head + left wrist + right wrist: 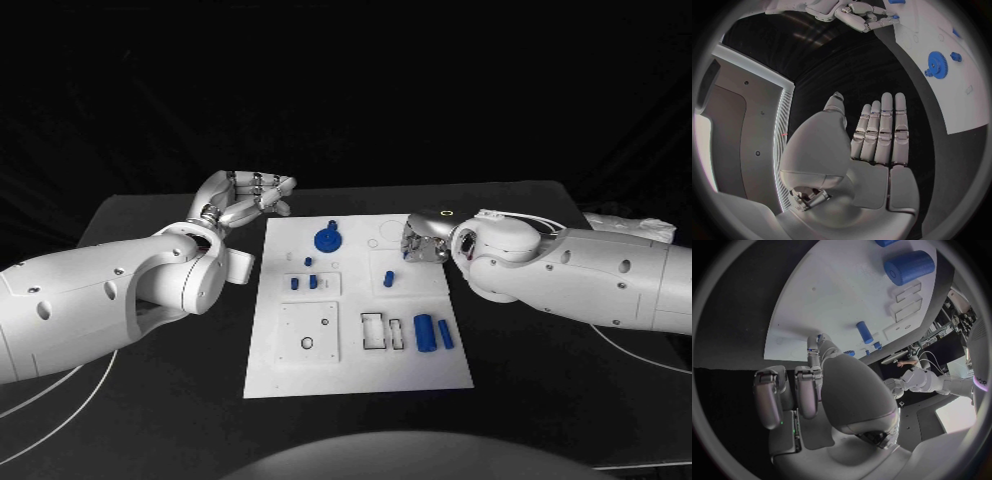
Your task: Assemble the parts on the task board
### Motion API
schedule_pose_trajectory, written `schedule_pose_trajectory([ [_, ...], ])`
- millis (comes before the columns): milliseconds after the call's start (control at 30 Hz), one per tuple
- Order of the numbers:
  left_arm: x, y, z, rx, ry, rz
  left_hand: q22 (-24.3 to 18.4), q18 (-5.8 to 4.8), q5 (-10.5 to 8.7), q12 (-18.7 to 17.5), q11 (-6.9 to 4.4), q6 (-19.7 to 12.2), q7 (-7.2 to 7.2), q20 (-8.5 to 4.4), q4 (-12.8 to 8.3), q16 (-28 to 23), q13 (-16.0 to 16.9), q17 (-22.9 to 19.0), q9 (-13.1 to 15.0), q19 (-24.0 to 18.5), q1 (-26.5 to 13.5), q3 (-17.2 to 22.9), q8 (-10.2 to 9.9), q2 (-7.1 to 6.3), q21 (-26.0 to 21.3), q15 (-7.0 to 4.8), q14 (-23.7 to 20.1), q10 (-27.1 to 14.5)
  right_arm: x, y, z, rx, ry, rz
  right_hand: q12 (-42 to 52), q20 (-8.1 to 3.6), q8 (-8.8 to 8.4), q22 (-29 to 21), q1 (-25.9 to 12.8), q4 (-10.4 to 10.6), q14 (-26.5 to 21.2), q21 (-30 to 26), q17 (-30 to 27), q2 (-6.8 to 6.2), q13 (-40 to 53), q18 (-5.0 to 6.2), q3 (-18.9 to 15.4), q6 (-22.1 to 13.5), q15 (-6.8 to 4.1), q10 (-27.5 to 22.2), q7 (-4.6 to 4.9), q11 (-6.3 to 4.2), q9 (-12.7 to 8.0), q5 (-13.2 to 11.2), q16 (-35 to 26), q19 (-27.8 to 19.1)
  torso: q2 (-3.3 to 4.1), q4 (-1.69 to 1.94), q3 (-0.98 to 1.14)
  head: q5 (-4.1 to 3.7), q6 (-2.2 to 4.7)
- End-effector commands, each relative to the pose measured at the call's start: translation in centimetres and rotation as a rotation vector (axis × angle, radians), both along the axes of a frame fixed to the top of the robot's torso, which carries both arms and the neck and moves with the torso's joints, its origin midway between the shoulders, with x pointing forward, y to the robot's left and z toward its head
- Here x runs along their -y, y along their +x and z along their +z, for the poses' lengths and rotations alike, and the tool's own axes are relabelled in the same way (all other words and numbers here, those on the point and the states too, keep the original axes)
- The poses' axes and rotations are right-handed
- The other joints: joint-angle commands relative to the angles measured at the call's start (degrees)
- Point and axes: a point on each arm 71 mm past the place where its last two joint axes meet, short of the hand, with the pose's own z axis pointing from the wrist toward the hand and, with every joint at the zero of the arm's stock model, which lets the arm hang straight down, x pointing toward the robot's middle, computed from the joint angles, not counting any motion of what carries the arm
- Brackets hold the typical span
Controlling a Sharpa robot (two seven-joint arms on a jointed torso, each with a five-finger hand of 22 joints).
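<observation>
The white task board (pixel 361 365) lies mid-table. A blue gear (pixel 327 239) stands near its far edge, with three short blue pegs (pixel 304 277) just in front of it. Another blue peg (pixel 389 278) sits in the middle. A thick blue cylinder (pixel 424 332) and a thinner one (pixel 446 334) lie at the right. My right hand (pixel 421 240) is bent down over the board's far right part and pinches a small blue part (pixel 819 338) at its fingertips (pixel 893 17). My left hand (pixel 248 195) hovers past the board's far left corner, with its fingers (pixel 882 130) stretched out and holding nothing.
Rectangular slots (pixel 382 332) and a square inset with a small hole (pixel 307 333) mark the board's near half. Something pale and crumpled (pixel 632 224) lies at the table's far right. Thin cables (pixel 58 395) trail across the near left of the table.
</observation>
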Motion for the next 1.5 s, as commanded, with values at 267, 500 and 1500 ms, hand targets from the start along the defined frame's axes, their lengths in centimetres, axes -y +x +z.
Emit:
schedule_pose_trajectory([
  [267, 0.2, 0.1, 0.0, 0.000, -0.007, -0.012, -0.1, 0.69, 0.15, 0.1, 0.12, -0.4, -0.15, 0.07, -0.1, -0.1, 0.1, -0.1, 0.1, 0.3, 0.0, 0.3, 0.4, 0.76, -0.2, -0.01, -0.2, -0.5, -0.4, -0.3, 2.2, 0.088, 0.097, 0.024, -0.6, -0.55, 0.11, 15.1, 0.1, -0.1, 5.9, 0.3, 15.1, 0.11, -0.1, -0.39, 0.4, 0.5, -0.26, 0.4, 0.22, 0.19, 0.3, 0.4, 0.2, 6.0, 0.03, -0.03, -0.01, 0.11, 0.15],
  [500, 0.1, 0.2, 0.0, 0.000, -0.005, -0.009, -0.1, 0.69, 0.15, 0.1, 0.12, -0.4, -0.15, 0.07, -0.1, -0.1, 0.1, -0.1, 0.1, 0.3, 0.0, 0.3, 0.4, 0.76, -0.2, -0.01, -0.2, -0.5, -0.3, -0.3, 3.1, 0.108, 0.114, 0.029, -0.6, -0.53, 0.08, 15.1, 0.0, -0.1, 5.9, 0.3, 15.1, 0.03, -0.1, -0.39, 0.4, 0.5, -0.22, 0.4, 0.27, 0.24, 0.3, 0.4, 0.2, 6.0, 0.02, -0.02, -0.01, 0.06, 0.22],
  [1500, 0.5, 1.8, -0.5, 0.004, 0.014, 0.003, -0.5, 0.65, 0.16, 0.1, 0.20, -0.6, -0.07, 0.12, -0.2, -0.2, 0.0, -0.3, 0.1, 0.3, 0.1, 0.2, 0.4, 1.07, -0.6, 0.08, -0.5, -0.7, -10.0, -4.3, 4.4, 0.022, 0.191, 0.359, -1.4, 0.20, -0.36, 15.1, 0.2, -0.4, 5.9, 0.3, 15.1, -0.57, -0.1, -0.39, 1.1, 0.3, 0.88, 0.5, 0.89, 0.82, 0.2, 0.4, 0.2, 6.0, -0.23, 0.42, -0.20, 5.52, -1.65],
])
